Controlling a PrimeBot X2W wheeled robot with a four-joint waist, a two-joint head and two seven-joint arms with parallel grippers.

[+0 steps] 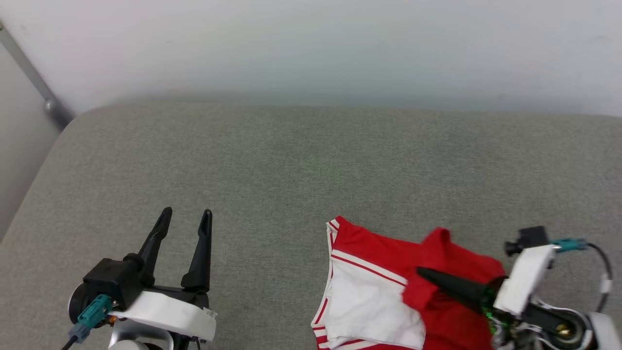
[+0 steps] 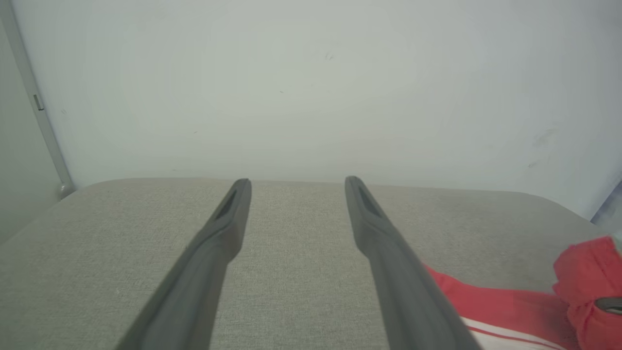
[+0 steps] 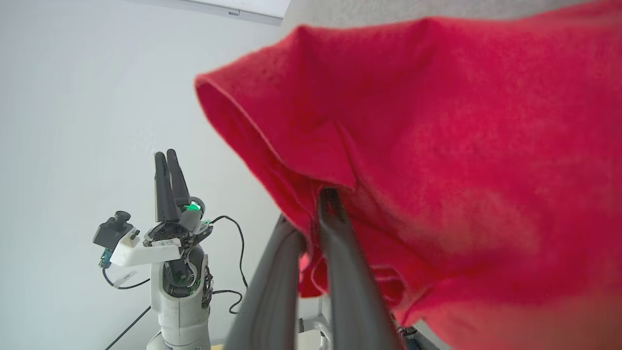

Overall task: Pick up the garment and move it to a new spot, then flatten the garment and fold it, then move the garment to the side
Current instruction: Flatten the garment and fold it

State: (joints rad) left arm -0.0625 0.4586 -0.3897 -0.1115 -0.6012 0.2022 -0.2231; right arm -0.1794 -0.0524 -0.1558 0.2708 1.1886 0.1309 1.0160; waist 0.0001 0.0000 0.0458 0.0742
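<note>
1. One shirt [image 1: 369, 291], red and white.
2. Two claws, both mine: the left claw [image 1: 187, 211] and the right claw [image 1: 423, 272].
3. Four dark fingers [image 1: 200, 253] in all, two on each claw.
4. One grey cloth-covered counter [image 1: 291, 160].
5. One pale wall [image 1: 311, 48] behind it.
6. One metal pole [image 1: 34, 78] at the far left.
7. Two teal plugs [image 1: 95, 311], one at each of my wrists.

Long dark tapered fingers [image 1: 200, 257]; white wrist shells [image 1: 165, 313]; teal connectors [image 1: 95, 311]; black cables [image 1: 604, 262]; green glow [image 3: 193, 206], possibly LED.
</note>
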